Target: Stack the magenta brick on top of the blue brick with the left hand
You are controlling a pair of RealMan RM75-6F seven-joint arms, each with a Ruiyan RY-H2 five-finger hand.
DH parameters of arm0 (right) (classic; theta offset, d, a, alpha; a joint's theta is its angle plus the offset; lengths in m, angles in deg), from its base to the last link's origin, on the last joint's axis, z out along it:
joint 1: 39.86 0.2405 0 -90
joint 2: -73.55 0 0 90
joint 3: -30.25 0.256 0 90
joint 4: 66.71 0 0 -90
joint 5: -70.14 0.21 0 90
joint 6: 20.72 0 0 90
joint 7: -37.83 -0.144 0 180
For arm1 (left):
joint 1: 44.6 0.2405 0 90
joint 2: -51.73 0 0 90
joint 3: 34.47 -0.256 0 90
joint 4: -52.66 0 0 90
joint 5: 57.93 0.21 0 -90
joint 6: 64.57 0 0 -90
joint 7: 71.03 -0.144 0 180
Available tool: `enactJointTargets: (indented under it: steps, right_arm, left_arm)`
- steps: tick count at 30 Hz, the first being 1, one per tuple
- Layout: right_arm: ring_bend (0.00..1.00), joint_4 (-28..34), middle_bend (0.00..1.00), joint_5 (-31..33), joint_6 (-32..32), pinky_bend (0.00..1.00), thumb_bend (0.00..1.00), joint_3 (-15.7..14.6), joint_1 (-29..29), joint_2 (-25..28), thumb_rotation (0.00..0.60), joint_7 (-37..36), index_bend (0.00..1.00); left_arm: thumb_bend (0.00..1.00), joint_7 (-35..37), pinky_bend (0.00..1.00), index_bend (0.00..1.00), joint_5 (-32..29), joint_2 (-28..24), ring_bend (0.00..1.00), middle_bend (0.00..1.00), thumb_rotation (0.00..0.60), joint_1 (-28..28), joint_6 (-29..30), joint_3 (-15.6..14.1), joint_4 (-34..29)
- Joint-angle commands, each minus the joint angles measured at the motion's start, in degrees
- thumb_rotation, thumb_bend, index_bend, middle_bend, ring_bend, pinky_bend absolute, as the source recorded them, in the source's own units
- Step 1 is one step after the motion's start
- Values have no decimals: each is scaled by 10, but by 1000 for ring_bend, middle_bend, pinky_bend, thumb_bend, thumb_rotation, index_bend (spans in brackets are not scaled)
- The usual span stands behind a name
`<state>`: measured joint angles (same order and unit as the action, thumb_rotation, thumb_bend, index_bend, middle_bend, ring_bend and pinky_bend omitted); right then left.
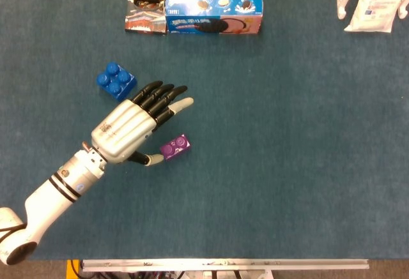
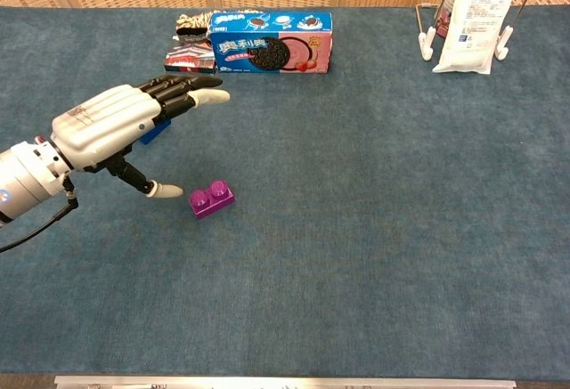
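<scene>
The magenta brick [image 1: 175,147] [image 2: 212,198] lies on the blue cloth near the table's middle left. The blue brick [image 1: 115,80] sits further back and to the left; in the chest view only a corner of the blue brick [image 2: 157,130] shows behind my hand. My left hand [image 1: 128,129] [image 2: 111,126] hovers open between the two bricks, fingers spread and stretched toward the right. Its thumb tip is close beside the magenta brick's left end; whether it touches I cannot tell. My right hand is in neither view.
A blue cookie box [image 1: 213,14] [image 2: 272,44] and a dark snack pack [image 1: 148,4] lie at the back. A white bag on a stand [image 1: 377,1] [image 2: 474,17] is at the back right.
</scene>
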<state>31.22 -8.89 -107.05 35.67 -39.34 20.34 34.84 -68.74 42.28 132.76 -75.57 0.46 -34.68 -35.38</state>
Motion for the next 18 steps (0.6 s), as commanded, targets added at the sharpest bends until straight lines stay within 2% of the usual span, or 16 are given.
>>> enactJointTargets:
  steps: [1, 10, 18]
  right_arm:
    - [174, 5, 229, 5, -1, 305, 0, 0, -3, 6, 600, 0, 170]
    - [173, 18, 236, 18, -6, 305, 0, 2, -14, 24, 600, -2, 177]
    - [173, 25, 239, 24, -19, 305, 0, 6, -26, 36, 600, -13, 178]
  left_arm:
    - [0, -5, 50, 0, -1, 15, 0, 0, 600, 0, 3, -6, 21]
    - [0, -6, 50, 0, -5, 59, 0, 0, 600, -4, 5, -14, 76]
    - [0, 2, 50, 0, -11, 77, 0, 0, 600, -12, 1, -18, 93]
